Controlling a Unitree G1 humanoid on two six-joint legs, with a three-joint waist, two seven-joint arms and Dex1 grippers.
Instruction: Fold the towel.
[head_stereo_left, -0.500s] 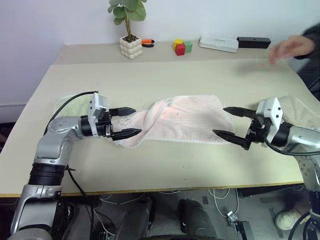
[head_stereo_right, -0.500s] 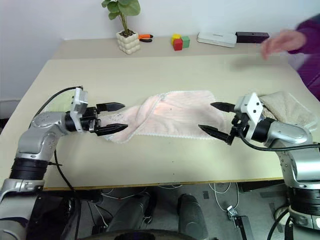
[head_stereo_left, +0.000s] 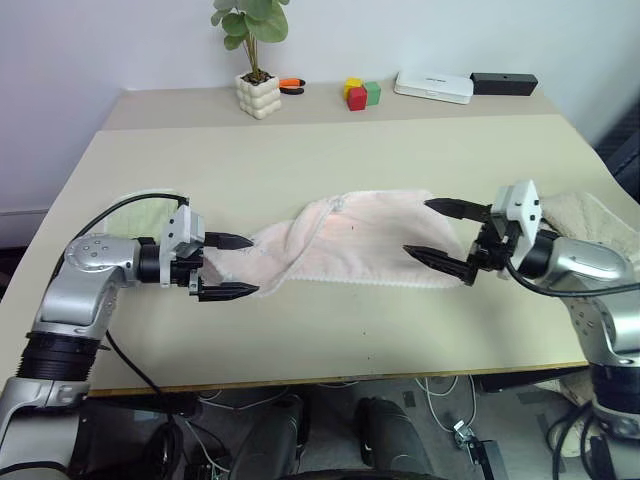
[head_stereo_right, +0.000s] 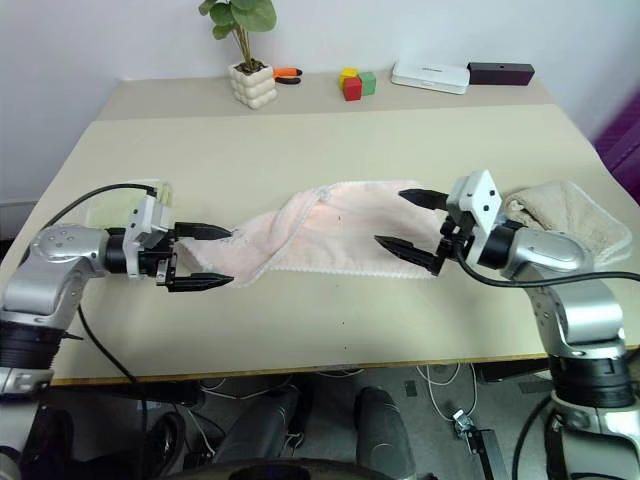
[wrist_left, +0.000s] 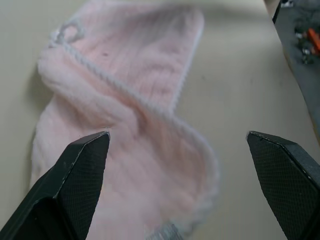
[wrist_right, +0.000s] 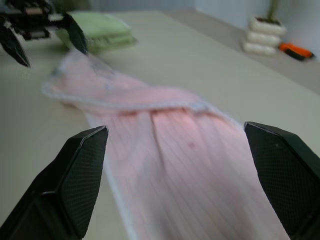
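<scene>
The pale pink towel (head_stereo_left: 345, 240) lies across the middle of the table (head_stereo_left: 330, 150), twisted and bunched toward its left end and flat toward its right. A white scalloped edge runs along its near side. My left gripper (head_stereo_left: 252, 266) is open at the towel's left end, one finger on each side of the bunched cloth, which the left wrist view shows as the towel (wrist_left: 130, 125) lying ahead between the fingers. My right gripper (head_stereo_left: 418, 227) is open over the towel's right end, pointing left along the towel (wrist_right: 185, 165). Neither gripper holds anything.
A folded light-green towel (head_stereo_left: 140, 215) lies behind my left arm. A beige towel (head_stereo_left: 590, 212) sits by my right arm. Along the back stand a potted plant (head_stereo_left: 259, 95), coloured blocks (head_stereo_left: 361, 94), a white box (head_stereo_left: 433, 87) and a black box (head_stereo_left: 503, 83).
The person's hand at the back right has gone. My left gripper has drawn back a little to the left. My right gripper has moved left over the towel's right end.
</scene>
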